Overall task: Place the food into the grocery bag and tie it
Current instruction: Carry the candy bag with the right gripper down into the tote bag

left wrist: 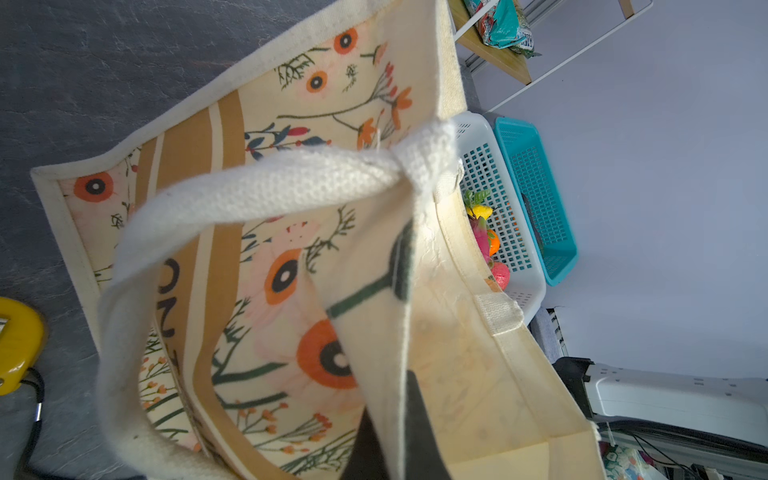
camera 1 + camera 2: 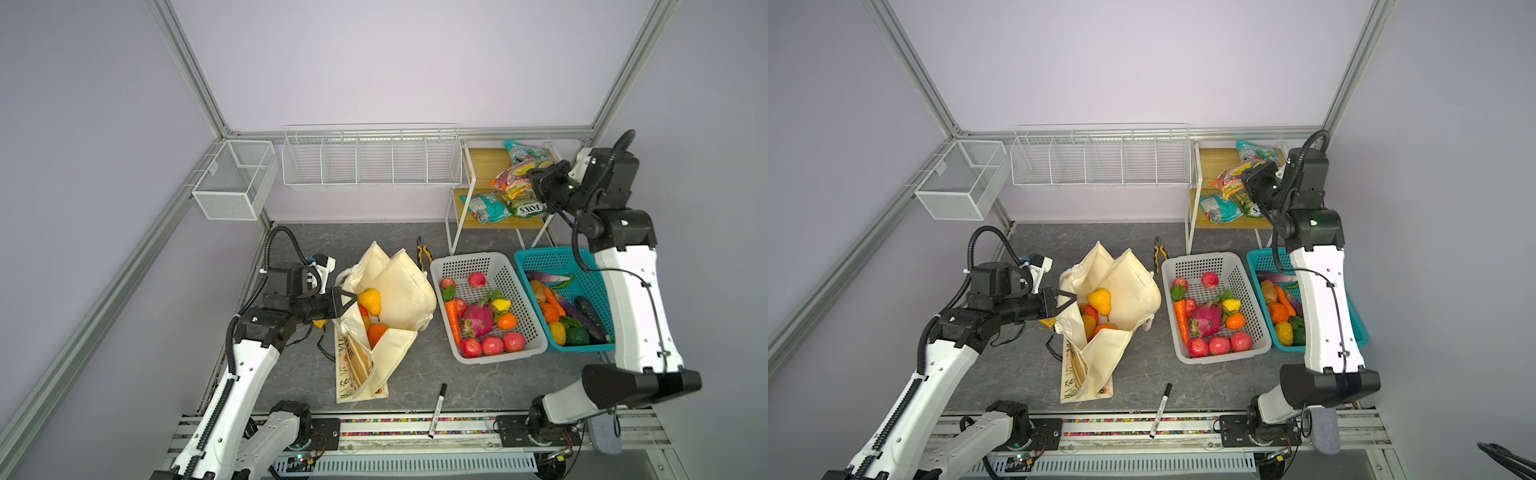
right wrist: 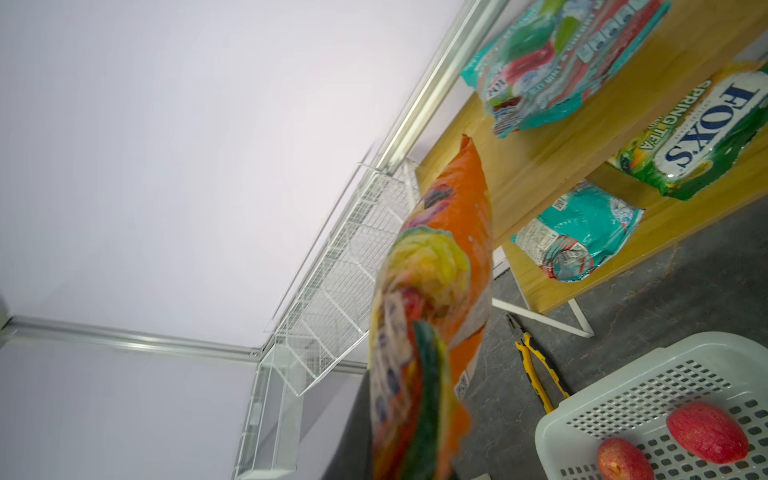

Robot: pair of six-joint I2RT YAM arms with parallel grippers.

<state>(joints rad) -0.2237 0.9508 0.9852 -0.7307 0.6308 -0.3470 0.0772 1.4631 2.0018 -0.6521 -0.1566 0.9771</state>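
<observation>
The cream floral grocery bag [image 2: 399, 291] [image 2: 1129, 286] stands open on the grey table. A yellow pear [image 2: 370, 300], a tomato [image 2: 1089, 311] and an orange [image 2: 376, 332] lie in its mouth. My left gripper [image 2: 348, 300] [image 2: 1068, 301] is shut on the bag's near rim. In the left wrist view its dark fingers [image 1: 419, 415] pinch the canvas edge, with a white rope handle [image 1: 266, 187] looping in front. My right gripper [image 2: 533, 182] [image 2: 1246, 183] is at the wooden shelf, shut on the orange snack packet [image 2: 512, 180] [image 3: 440, 257], which hangs lifted off the shelf.
A white basket [image 2: 482, 259] and a teal basket [image 2: 540, 255] of toy produce stand right of the bag. Yellow-handled pliers [image 2: 423, 253] lie behind it, and a marker [image 2: 437, 410] lies near the front edge. Other packets [image 2: 490, 208] rest on the shelf [image 2: 482, 162]. A yellow tape measure [image 1: 16, 345] sits by my left arm.
</observation>
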